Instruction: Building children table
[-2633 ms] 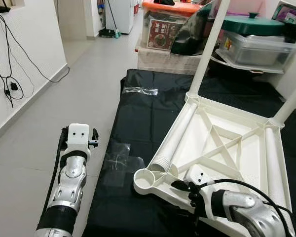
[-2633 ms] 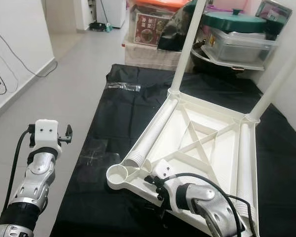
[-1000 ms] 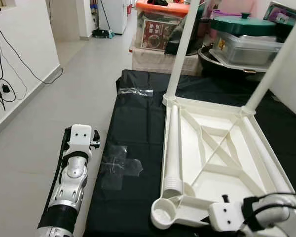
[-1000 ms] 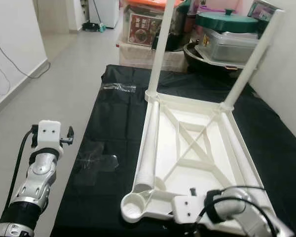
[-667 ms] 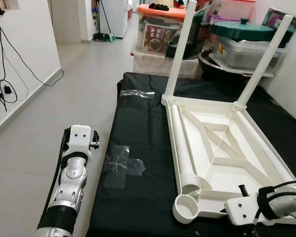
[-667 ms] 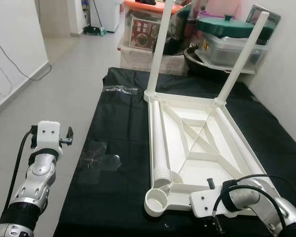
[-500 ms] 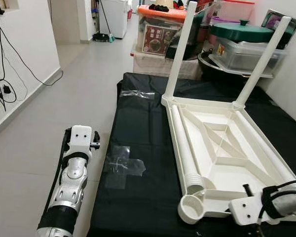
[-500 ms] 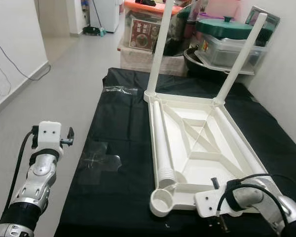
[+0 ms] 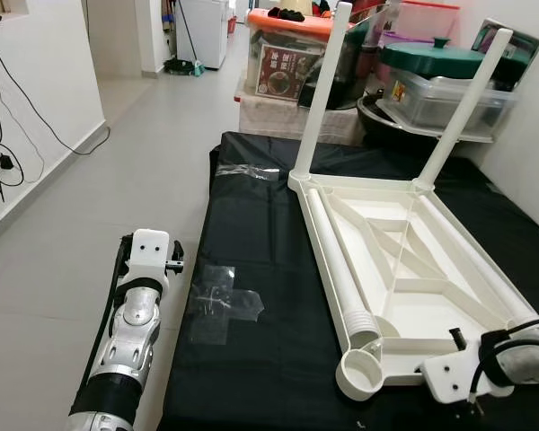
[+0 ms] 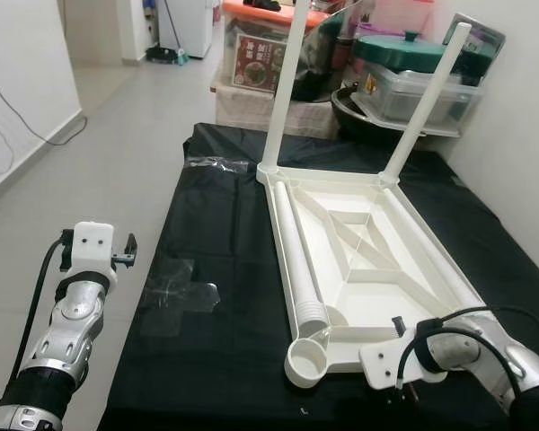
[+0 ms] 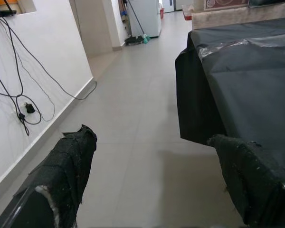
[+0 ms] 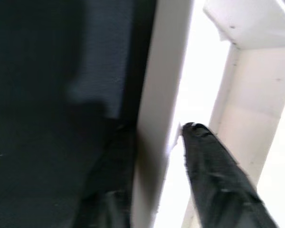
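A white plastic table (image 9: 404,289) lies upside down on a black cloth (image 9: 251,242). Two white legs (image 9: 323,90) (image 9: 458,108) stand upright in its far corners. A third leg (image 9: 337,260) lies loose inside along the left rim, its ribbed end near the empty corner socket (image 9: 359,377). My right gripper (image 12: 154,133) is shut on the table's near rim (image 10: 368,339), one finger on each side of it. The left arm (image 9: 135,305) hangs idle beside the cloth's left edge, its gripper (image 11: 159,161) open over the floor.
Storage boxes (image 9: 292,58) and a green-lidded pot (image 9: 436,58) crowd the far end. A white wall (image 9: 530,162) runs close on the right. Clear tape patches (image 9: 220,301) lie on the cloth. Grey floor (image 9: 99,206) stretches to the left, with cables (image 9: 0,153) on the wall.
With my right gripper holding the near rim, the table's near end has swung to the right, so the table lies straighter along the cloth. The left arm has stayed put.
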You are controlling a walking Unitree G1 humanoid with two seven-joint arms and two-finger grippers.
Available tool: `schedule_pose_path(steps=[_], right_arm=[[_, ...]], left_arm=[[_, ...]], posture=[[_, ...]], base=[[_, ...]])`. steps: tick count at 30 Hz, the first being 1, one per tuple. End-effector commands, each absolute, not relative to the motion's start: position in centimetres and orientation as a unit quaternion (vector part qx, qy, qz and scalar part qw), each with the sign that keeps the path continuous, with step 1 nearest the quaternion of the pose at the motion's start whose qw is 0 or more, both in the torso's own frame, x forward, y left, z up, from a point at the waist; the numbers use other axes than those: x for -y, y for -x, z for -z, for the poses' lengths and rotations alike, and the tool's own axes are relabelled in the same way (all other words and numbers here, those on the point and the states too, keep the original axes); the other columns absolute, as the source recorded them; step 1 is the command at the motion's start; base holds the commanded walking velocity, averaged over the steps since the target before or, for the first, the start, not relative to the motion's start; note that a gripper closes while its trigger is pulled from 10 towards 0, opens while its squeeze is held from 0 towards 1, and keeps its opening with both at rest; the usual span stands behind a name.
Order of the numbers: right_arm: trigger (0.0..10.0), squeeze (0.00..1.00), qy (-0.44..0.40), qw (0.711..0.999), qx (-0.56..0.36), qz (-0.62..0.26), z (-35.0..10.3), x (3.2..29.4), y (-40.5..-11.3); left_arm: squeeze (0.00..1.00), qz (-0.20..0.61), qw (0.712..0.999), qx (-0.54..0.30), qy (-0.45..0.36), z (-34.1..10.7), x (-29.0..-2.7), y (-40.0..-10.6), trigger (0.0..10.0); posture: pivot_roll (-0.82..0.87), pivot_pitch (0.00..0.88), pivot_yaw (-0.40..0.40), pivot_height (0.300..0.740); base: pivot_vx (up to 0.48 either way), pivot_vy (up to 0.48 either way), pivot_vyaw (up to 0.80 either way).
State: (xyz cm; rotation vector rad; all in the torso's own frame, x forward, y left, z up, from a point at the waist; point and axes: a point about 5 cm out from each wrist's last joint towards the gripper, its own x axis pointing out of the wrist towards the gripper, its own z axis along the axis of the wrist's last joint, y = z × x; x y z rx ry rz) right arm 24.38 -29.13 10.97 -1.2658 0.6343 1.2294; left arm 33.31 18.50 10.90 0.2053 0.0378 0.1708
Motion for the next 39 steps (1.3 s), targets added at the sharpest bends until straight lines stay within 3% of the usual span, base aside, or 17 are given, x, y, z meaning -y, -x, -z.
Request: schedule_pose_path(steps=[1,6,10,17,18,19,22,30,31,32,33,35,37,38,39], right_arm=[[10.0,1.0,0.517,0.578,-0.312,-0.548,-9.7,29.4,-23.2],[10.0,1.0,0.489,0.599,-0.29,-0.563,-10.9,28.7,-23.2],[10.0,1.0,0.408,0.671,-0.227,-0.576,-14.3,26.3,-23.6],[10.0,1.0,0.375,0.694,-0.189,-0.585,-16.3,25.1,-23.6],[10.0,1.0,0.353,0.72,-0.155,-0.577,-17.4,24.4,-24.2],[10.0,1.0,0.353,0.72,-0.155,-0.577,-17.4,24.4,-24.2],[10.0,1.0,0.307,0.764,-0.103,-0.559,-18.8,23.4,-25.1],[10.0,1.0,0.246,0.821,-0.035,-0.515,-19.0,21.2,-26.2],[10.0,0.81,0.227,0.856,0.006,-0.464,-19.2,20.6,-27.3],[10.0,0.02,0.21,0.879,0.029,-0.427,-19.4,20.1,-27.9],[10.0,0.02,0.21,0.879,0.029,-0.427,-19.4,20.1,-27.9],[10.0,0.0,0.12,0.94,0.07,-0.31,-19.5,19.3,-29.8],[10.0,0.0,0.12,0.94,0.07,-0.31,-19.5,19.3,-29.8],[10.0,0.0,0.079,0.962,0.083,-0.247,-19.2,18.8,-30.5],[10.0,0.0,0.079,0.962,0.083,-0.247,-19.2,18.8,-30.5]], left_arm=[[0.0,-0.08,0.991,-0.011,-0.106,-11.1,-18.2,-33.5,10.0],[0.0,-0.079,0.991,-0.011,-0.105,-11.1,-18.2,-33.4,10.0],[0.0,-0.079,0.991,-0.008,-0.104,-11.1,-18.1,-33.4,10.0],[0.0,-0.075,0.992,-0.004,-0.098,-11.2,-18.0,-33.4,10.0],[0.0,-0.073,0.993,0.001,-0.092,-11.4,-18.0,-33.3,10.0],[0.0,-0.073,0.993,0.001,-0.092,-11.4,-18.0,-33.3,10.0],[0.0,-0.068,0.994,0.008,-0.087,-11.7,-18.0,-33.1,10.0],[0.0,-0.06,0.994,0.009,-0.086,-11.6,-17.9,-33.1,10.0],[0.0,-0.058,0.995,0.011,-0.083,-11.8,-17.7,-33.2,10.0],[0.0,-0.056,0.995,0.013,-0.081,-11.9,-17.5,-33.3,10.0],[0.0,-0.056,0.995,0.013,-0.081,-11.9,-17.5,-33.3,10.0],[0.0,-0.043,0.996,0.017,-0.076,-12.1,-17.2,-33.2,10.0],[0.0,-0.043,0.996,0.017,-0.076,-12.1,-17.2,-33.2,10.0],[0.0,-0.031,0.996,0.021,-0.076,-12.1,-17.0,-33.1,10.0],[0.0,-0.031,0.996,0.021,-0.076,-12.1,-17.0,-33.1,10.0]], posture=[[0.06,0.0,-0.08,0.74],[0.06,0.0,-0.081,0.74],[0.06,0.0,-0.081,0.74],[0.05,0.0,-0.083,0.74],[0.07,0.0,-0.087,0.74],[0.07,0.0,-0.087,0.74],[0.08,0.0,-0.086,0.74],[0.07,0.0,-0.077,0.74],[0.08,0.0,-0.074,0.74],[0.08,0.0,-0.072,0.74],[0.08,0.0,-0.072,0.74],[0.09,0.0,-0.067,0.74],[0.09,0.0,-0.067,0.74],[0.09,0.0,-0.063,0.74],[0.09,0.0,-0.063,0.74]], base=[[0.0,0.0,0.0],[0.0,0.0,0.0],[0.0,0.0,0.0],[0.0,0.0,0.0],[0.0,0.0,0.0],[0.0,0.0,0.0],[0.0,0.0,0.0],[0.0,0.0,0.0],[0.0,0.0,0.0],[0.0,0.0,0.0],[0.0,0.0,0.0],[0.0,0.0,0.0],[0.0,0.0,0.0],[0.0,0.0,0.0],[0.0,0.0,0.0]])
